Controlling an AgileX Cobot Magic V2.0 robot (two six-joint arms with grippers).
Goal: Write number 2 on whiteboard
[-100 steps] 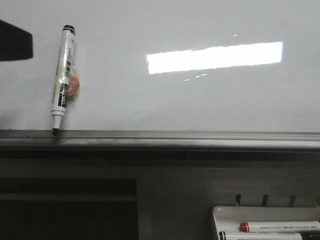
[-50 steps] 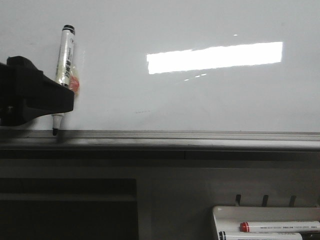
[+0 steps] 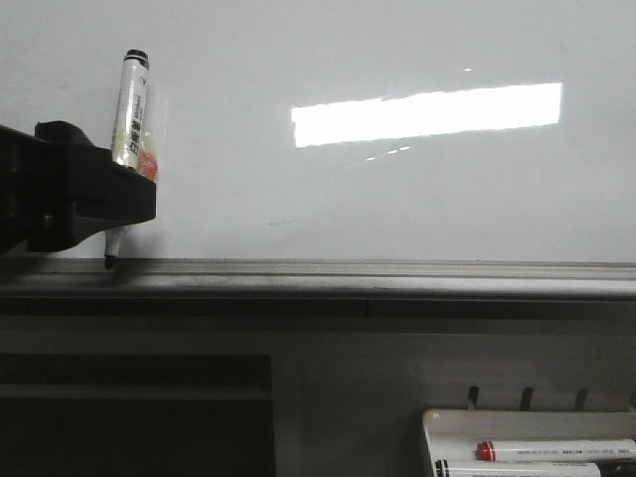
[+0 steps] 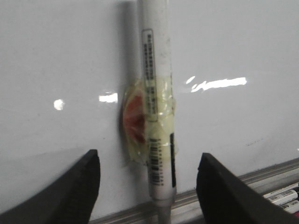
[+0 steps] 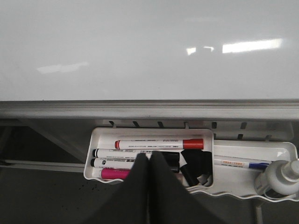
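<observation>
Against the whiteboard (image 3: 397, 199), a black-tipped marker (image 3: 127, 119) stands nearly upright, its tip on the grey ledge (image 3: 378, 276), apparently stuck there by a taped red pad (image 4: 135, 119). Left gripper (image 4: 147, 179) is spread wide with a finger either side of the marker, touching nothing, seemingly lined up to grasp it. Right gripper (image 5: 149, 182) is clenched empty above the tray (image 5: 243, 186) of spare markers. No number 2 is drawn yet.

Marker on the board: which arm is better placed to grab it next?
Left. The left gripper has its jaws open on either side of the marker standing against the whiteboard. The right gripper is shut, over the marker tray.
</observation>
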